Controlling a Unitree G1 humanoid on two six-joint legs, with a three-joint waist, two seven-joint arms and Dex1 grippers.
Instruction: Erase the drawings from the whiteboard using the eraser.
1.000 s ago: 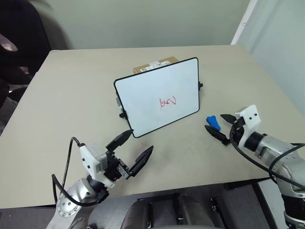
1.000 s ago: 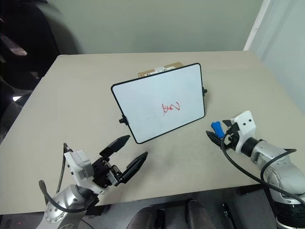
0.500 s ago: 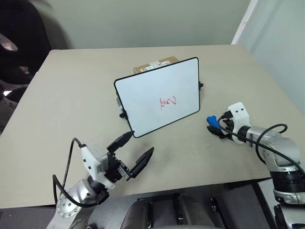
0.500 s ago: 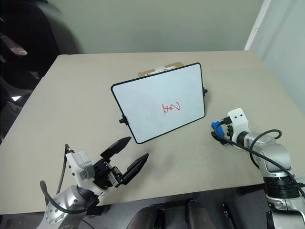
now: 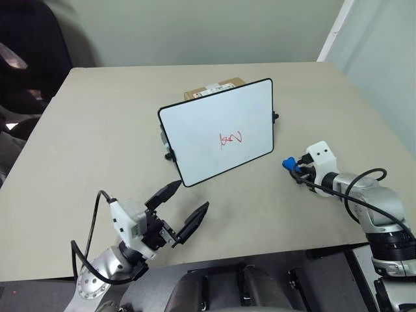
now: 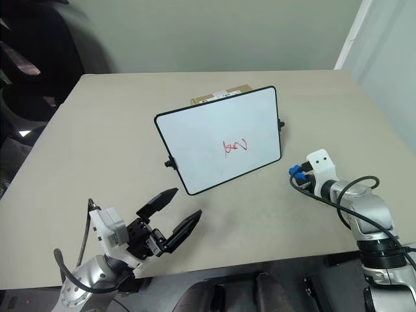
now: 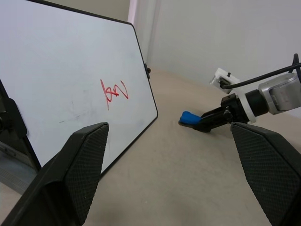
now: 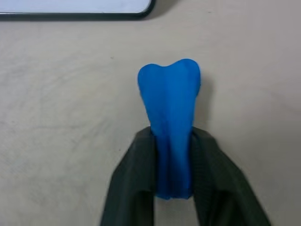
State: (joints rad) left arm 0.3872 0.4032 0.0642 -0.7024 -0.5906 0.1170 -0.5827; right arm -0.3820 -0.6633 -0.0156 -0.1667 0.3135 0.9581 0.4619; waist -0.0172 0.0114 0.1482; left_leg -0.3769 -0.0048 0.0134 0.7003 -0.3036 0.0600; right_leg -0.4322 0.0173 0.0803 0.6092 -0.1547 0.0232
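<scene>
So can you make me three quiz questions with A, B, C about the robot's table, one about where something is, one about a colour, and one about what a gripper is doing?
1. Where is the cardboard box?
A. behind the whiteboard
B. in front of it
C. on top of it

2. What colour are the drawings?
A. green
B. red
C. black

3. What is the right gripper doing?
A. hanging wide open
B. pressing on the board
C. shut on the eraser

Answers: 1 A, its edge peeks over the board's top rim. 2 B, red loops on white. 3 C, both fingers squeeze the blue piece.
</scene>
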